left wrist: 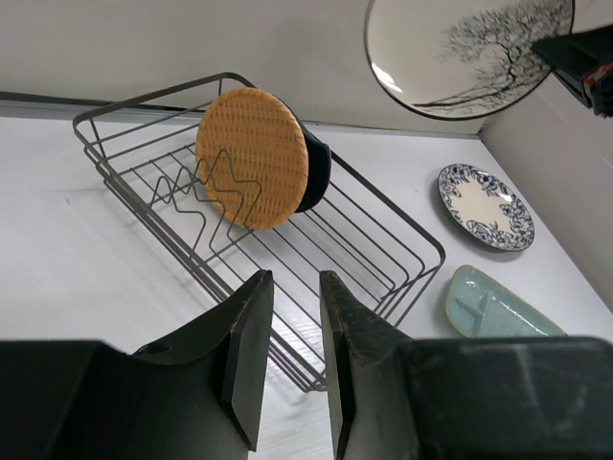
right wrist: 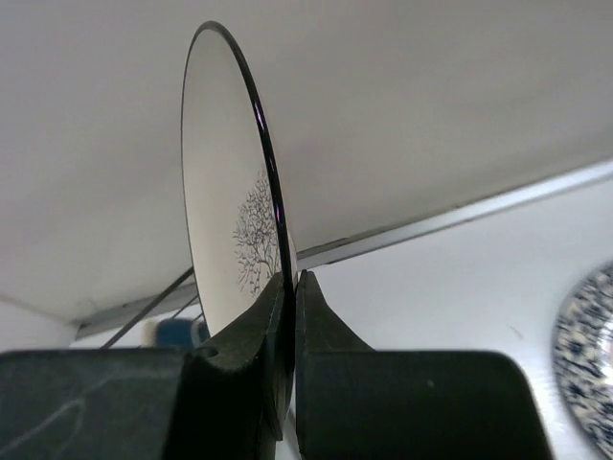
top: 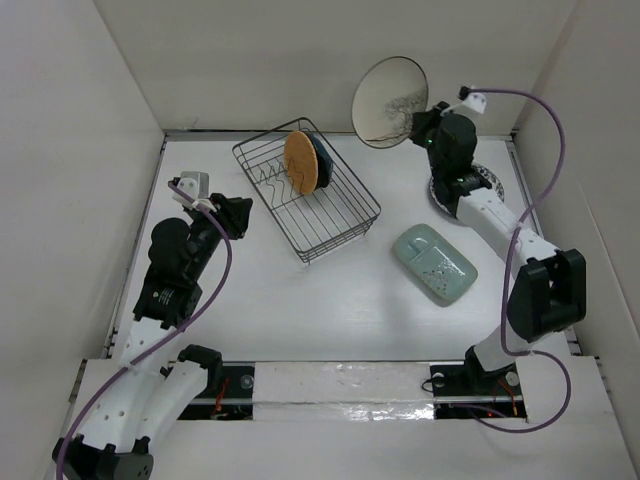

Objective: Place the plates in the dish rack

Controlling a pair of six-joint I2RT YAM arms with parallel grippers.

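Observation:
The dark wire dish rack [top: 330,225] [left wrist: 374,244] stands at the back middle of the table. A round orange-tan woven plate [top: 299,162] [left wrist: 253,157] stands on edge in its prongs, with a dark blue plate [top: 322,160] [left wrist: 316,172] right behind it. My right gripper [top: 425,122] [right wrist: 290,280] is shut on the right rim of a beige dark-rimmed plate [top: 388,100] [right wrist: 215,192] [left wrist: 460,53] with a tree drawing, held upright in the air right of the rack. My left gripper [top: 236,214] [left wrist: 294,280] hovers open and holds nothing, left of the rack.
A white plate with a blue floral rim [left wrist: 485,206] [top: 497,186] [right wrist: 589,355] lies flat at the back right, partly under my right arm. A pale green rounded-rectangular plate [top: 433,263] [left wrist: 493,309] lies nearer, right of the rack. White walls enclose the table.

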